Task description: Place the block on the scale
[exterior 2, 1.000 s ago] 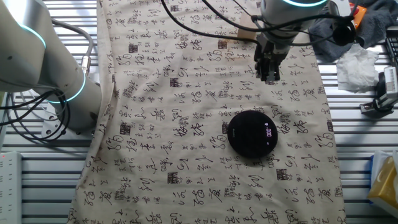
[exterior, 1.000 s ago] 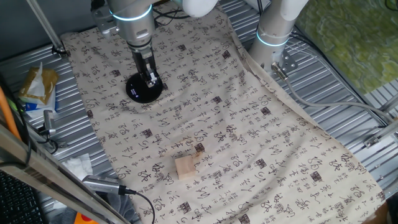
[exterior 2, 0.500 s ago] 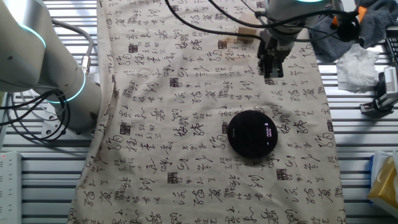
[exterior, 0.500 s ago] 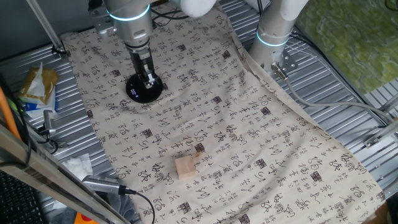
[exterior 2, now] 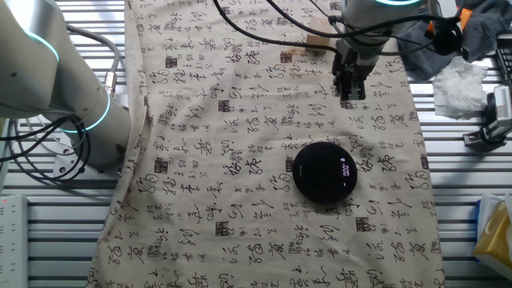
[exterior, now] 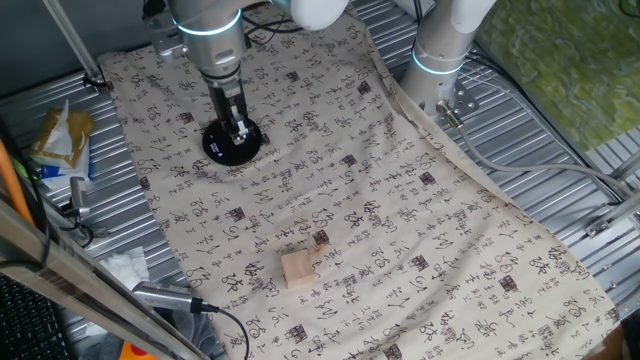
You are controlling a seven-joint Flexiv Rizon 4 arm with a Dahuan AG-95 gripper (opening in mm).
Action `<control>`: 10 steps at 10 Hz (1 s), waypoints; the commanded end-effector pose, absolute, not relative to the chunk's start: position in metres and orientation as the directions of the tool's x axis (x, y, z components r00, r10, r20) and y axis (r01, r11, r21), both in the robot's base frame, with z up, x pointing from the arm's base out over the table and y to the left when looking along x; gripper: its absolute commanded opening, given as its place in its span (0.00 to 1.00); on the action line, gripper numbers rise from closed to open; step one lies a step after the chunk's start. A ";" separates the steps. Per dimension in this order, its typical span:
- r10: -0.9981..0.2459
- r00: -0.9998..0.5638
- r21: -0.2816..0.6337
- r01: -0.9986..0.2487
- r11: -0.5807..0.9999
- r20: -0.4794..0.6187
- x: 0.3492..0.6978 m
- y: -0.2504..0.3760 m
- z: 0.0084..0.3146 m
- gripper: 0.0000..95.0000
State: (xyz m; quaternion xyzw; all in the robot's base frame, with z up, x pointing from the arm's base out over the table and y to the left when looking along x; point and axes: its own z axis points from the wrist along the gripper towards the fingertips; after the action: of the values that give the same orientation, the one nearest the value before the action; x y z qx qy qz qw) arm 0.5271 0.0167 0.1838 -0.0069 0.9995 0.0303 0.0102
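Observation:
The block (exterior: pixel 298 268), a pale tan wooden cube, lies on the printed cloth near its front edge. In the other fixed view only part of it (exterior 2: pixel 318 42) shows, at the top beside the arm. The scale (exterior: pixel 230 145) is a flat black disc at the back left of the cloth, and its lit display shows in the other fixed view (exterior 2: pixel 324 170). My gripper (exterior: pixel 241 130) points down and hangs above the cloth just beside the scale, toward the block's side (exterior 2: pixel 350 93). Its fingers are close together and hold nothing.
A second white arm's base (exterior: pixel 440 50) stands at the cloth's back right (exterior 2: pixel 56 72). A pack of tissues and a white tissue (exterior 2: pixel 462 80) lie on the ribbed metal table beside the cloth. Cables (exterior: pixel 200 305) run along the front left.
My gripper has moved a little away from the scale toward the block's end of the cloth, mostly in the first half second. The block and the scale have not moved.

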 end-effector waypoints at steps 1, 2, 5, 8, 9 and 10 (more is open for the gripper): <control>-0.014 -1.000 0.061 -0.015 0.998 -0.019 0.528 0.017 0.184 0.00; -0.013 -1.000 0.060 -0.015 0.998 -0.019 0.528 0.017 0.184 0.00; -0.009 -1.000 0.060 -0.010 0.998 -0.019 0.528 0.018 0.183 0.00; -0.007 -1.000 0.057 -0.008 0.998 -0.019 0.528 0.018 0.183 0.00; -0.004 -1.000 0.058 -0.005 0.998 -0.017 0.527 0.018 0.183 0.00; -0.004 -1.000 0.057 -0.005 0.998 -0.014 0.527 0.018 0.183 0.00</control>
State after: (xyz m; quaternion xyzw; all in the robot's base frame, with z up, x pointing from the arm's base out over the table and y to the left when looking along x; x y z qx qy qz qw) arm 0.5261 0.0182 0.1833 -0.0020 0.9996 0.0276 0.0051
